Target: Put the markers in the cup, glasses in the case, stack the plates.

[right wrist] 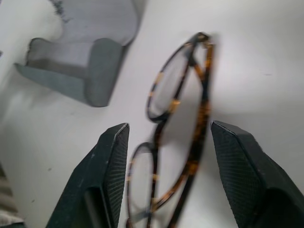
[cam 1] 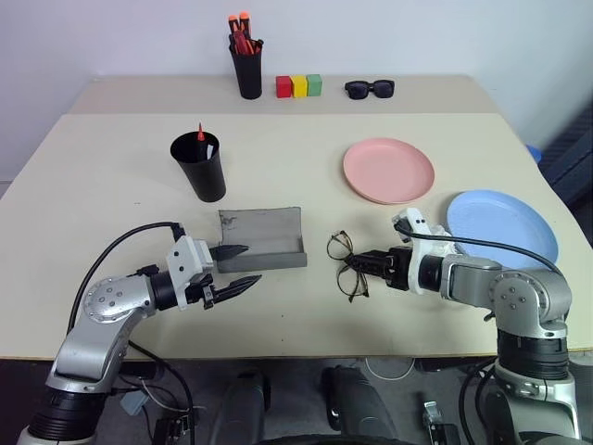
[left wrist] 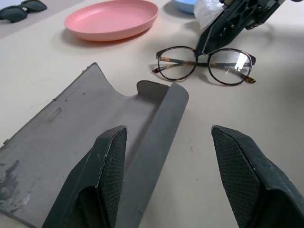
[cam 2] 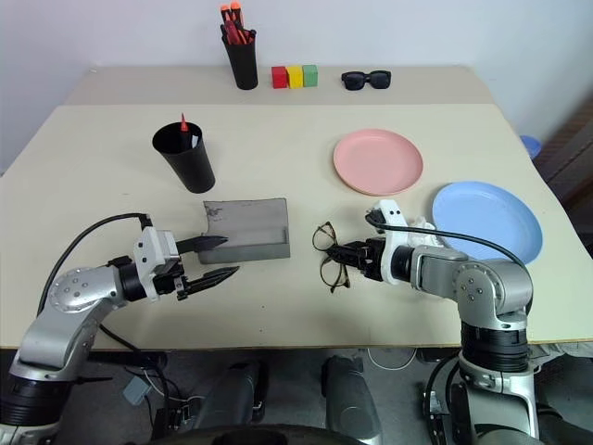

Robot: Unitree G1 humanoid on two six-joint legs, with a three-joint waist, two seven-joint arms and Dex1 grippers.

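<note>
- beige table against a plain pale wall; along the far edge stand a pen holder with orange-capped pens, three coloured blocks and black sunglasses.
- black cup sits at about ten o'clock from the table's middle, with a red-tipped marker standing in it.
- grey case lies open near the middle, flap laid back flat, trough along its near edge; the glasses lie just beside it at three o'clock, lenses up.
- pink plate is at two o'clock from the case; blue plate is at three o'clock, the two near each other but not stacked.
- left gripper hovers at the case's near edge at seven o'clock, fingers spread with nothing between them; one finger reaches over the flap.
- right gripper has its fingers spread either side of the glasses' frame, not yet pinching it.
- step in hand, as i judge it: taking the glasses for the case.
- to do it well: close on the bridge or rim rather than the lenses, gently, since the thin frame may twist or slide on the smooth top.
- left gripper would best steady the flap so the case does not skid as the glasses go in lengthwise.
</note>
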